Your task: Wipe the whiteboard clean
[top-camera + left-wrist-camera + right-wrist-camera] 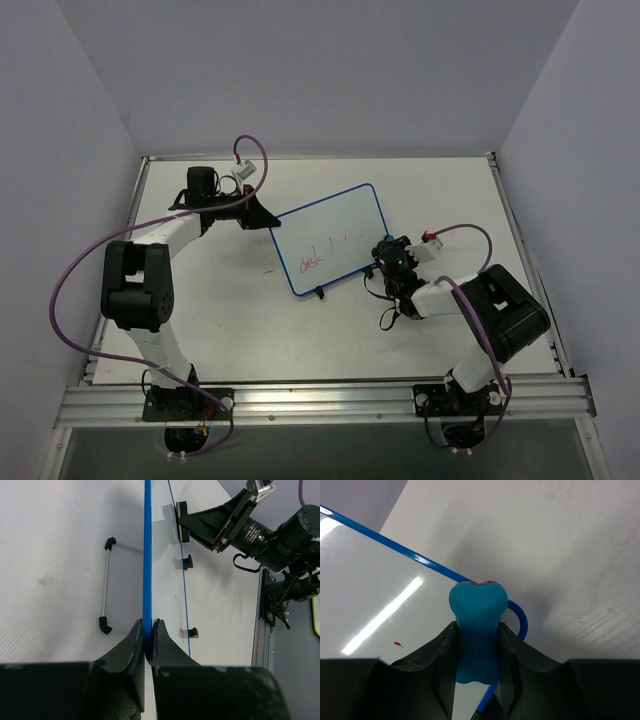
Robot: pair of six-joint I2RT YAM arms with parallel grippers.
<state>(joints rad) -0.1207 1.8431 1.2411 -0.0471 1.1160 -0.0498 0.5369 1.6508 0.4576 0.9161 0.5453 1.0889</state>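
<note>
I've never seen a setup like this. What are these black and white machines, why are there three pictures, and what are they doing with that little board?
These are two robot arms bolted at the near edge of a white table. One picture looks down from above; the other two come from small cameras on each arm's wrist, so you see that arm's own fingers at the bottom.

The left gripper is shut on the blue-framed edge of the whiteboard, holding it steady. The board has red writing on it.

The right gripper is shut on a small blue bone-shaped eraser, placed at the board's corner. In the left wrist picture, a short metal bar with black ends shows beside the board.
</note>
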